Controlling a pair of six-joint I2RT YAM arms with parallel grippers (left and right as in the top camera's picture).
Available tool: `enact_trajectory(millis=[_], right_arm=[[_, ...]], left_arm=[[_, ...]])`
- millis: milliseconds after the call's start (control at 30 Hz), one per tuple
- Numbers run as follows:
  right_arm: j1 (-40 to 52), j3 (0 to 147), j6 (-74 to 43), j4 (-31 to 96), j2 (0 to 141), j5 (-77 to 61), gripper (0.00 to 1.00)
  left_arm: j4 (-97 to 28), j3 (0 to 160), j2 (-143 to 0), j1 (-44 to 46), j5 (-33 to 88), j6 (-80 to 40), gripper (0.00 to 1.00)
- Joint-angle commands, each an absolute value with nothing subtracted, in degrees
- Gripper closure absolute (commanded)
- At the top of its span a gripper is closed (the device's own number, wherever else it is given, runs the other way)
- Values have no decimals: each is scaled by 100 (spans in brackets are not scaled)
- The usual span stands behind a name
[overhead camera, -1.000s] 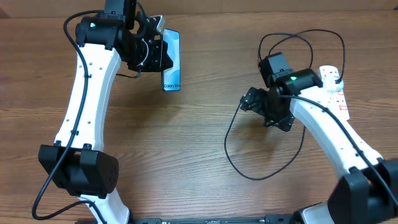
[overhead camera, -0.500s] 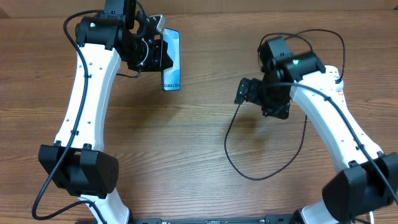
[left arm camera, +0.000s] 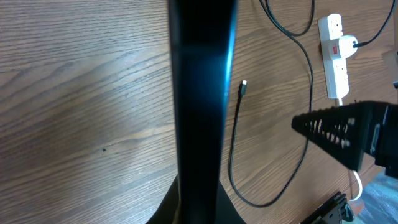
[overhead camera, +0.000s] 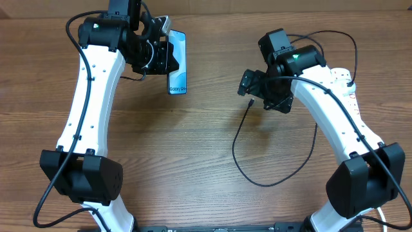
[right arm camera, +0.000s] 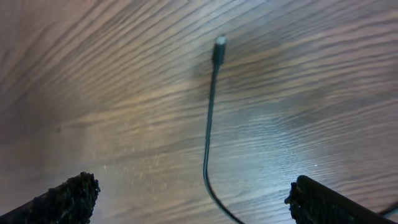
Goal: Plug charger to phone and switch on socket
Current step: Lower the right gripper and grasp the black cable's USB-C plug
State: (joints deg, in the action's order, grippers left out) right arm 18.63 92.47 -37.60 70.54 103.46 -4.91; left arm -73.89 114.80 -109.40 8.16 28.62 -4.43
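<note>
Swinging leftward since a second ago, right hand (overhead camera: 250,90) now hovers wide open over charger (right arm camera: 210,124) tip on bench (overhead camera: 193,161); left hand (overhead camera: 158,58) seemingly clamps phone (overhead camera: 177,63). Grasp likely next.

The blue-screened phone (overhead camera: 177,64) is just left of centre, the black charger (right arm camera: 209,124) loops centre-right on the worktop, and the white socket (left arm camera: 336,59) lies far right.

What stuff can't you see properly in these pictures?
- Phone charging port: too small overhead; the left wrist view shows only the phone's dark, blurry edge.
- Socket switches: the right arm covers much of it overhead; in the left wrist view they are too small to tell on from off.
- Charger far end: overhead, it runs under the right arm.
- Left gripper fingertips: the phone hides them in the left wrist view.
</note>
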Motion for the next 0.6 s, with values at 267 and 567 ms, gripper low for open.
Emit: enact_trajectory(millis=[267,567], right_arm=[[1879,8473,-4550,6104,10300,121,33],[1981,8066,-4272,5380,10457,58,34]], left_arm=[[-7389,11548,-10912,834,2943,-519,96],[-7384,11548,-10912,834,2943,-519,96]])
